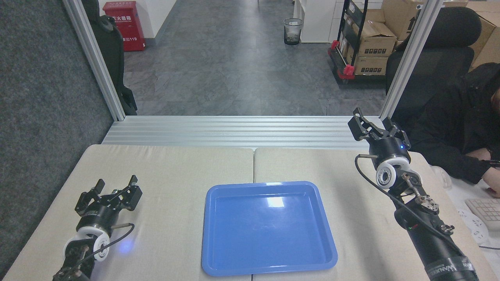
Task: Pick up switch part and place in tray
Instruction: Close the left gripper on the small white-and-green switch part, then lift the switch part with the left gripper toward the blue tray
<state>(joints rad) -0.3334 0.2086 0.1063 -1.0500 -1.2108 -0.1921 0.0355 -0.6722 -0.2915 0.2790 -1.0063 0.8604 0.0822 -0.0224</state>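
Note:
The blue tray (pixel 269 269) lies in the middle of the table with nothing in it. My left gripper (pixel 117 183) is low over the table to the tray's left, its fingers spread open and pointing away from me. The switch part is not clearly visible. Only a tiny pale speck (pixel 115 191) shows between the finger bases, and I cannot tell what it is. My right gripper (pixel 371 118) is held up at the far right of the table, open and with nothing in it, well away from the tray.
The beige table (pixel 175 168) ends at a ribbed aluminium sill (pixel 234 130) at the back. A person in black (pixel 457 121) sits at the right, with a keyboard (pixel 484 210) beside the table. Aluminium frame posts (pixel 93 58) stand at both back corners.

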